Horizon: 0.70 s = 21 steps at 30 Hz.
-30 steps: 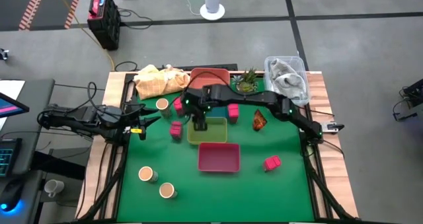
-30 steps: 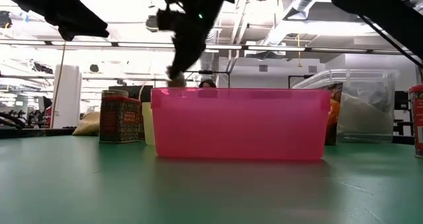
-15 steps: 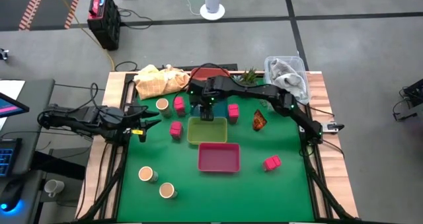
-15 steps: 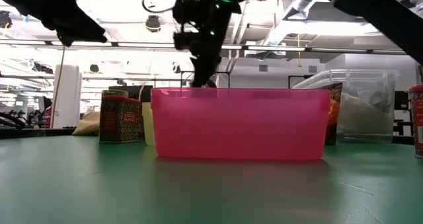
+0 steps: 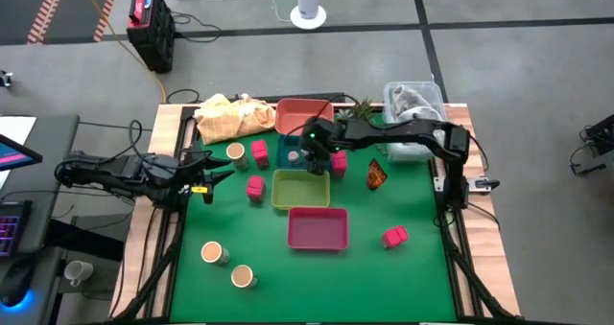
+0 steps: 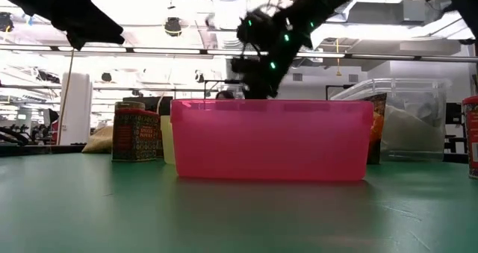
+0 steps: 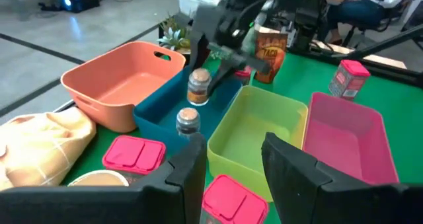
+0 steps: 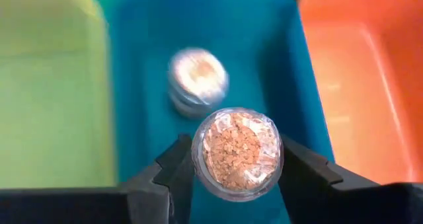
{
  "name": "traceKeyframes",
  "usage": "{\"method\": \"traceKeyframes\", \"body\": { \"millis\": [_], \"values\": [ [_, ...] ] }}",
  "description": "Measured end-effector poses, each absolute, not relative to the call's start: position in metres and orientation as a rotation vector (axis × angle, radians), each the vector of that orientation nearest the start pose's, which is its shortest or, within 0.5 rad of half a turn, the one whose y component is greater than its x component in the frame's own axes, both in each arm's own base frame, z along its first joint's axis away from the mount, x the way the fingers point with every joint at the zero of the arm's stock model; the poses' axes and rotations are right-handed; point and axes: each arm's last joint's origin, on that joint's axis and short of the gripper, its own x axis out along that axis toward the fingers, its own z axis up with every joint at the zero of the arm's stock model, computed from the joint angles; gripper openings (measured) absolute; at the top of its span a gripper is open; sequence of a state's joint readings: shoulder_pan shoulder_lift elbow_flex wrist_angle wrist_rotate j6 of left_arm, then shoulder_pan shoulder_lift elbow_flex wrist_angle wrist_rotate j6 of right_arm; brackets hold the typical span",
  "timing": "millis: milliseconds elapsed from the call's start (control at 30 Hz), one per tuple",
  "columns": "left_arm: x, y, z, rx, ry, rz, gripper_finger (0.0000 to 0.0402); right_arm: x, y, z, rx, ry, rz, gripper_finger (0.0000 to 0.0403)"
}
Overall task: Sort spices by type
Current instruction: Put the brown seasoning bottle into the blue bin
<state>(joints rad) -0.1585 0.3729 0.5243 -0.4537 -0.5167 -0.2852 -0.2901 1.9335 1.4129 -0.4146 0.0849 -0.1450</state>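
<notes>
Above the dark teal rectangular tray (image 8: pixel 198 85), the right gripper (image 8: pixel 231 168) clamps a tiny clear shaker jar of tan flakes (image 8: pixel 236 153), one finger on each side. The right wrist view looks down on its top, so its long axis runs upright; a second small shaker jar (image 8: pixel 197 80) stands in the tray beneath. The high view hides the held jar under the arm (the second jar shows in the tray). Well off from the tray, at the table's left edge, the left gripper (image 5: pixel 213 176) waits with fingers apart, empty.
</notes>
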Motion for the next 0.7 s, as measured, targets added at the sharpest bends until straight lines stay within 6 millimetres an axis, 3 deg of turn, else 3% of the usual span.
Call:
{"method": "traceKeyframes", "body": {
  "millis": [267,700],
  "values": [
    [0.097,-0.001,0.268,-0.176,0.234,0.409,0.0137,0.389,-0.127,0.187,-0.008,0.959,-0.298,0.0207],
    [0.097,-0.001,0.267,-0.162,0.243,0.41,0.0137,0.39,-0.127,0.188,0.021,0.939,-0.315,0.026]
  ]
}}
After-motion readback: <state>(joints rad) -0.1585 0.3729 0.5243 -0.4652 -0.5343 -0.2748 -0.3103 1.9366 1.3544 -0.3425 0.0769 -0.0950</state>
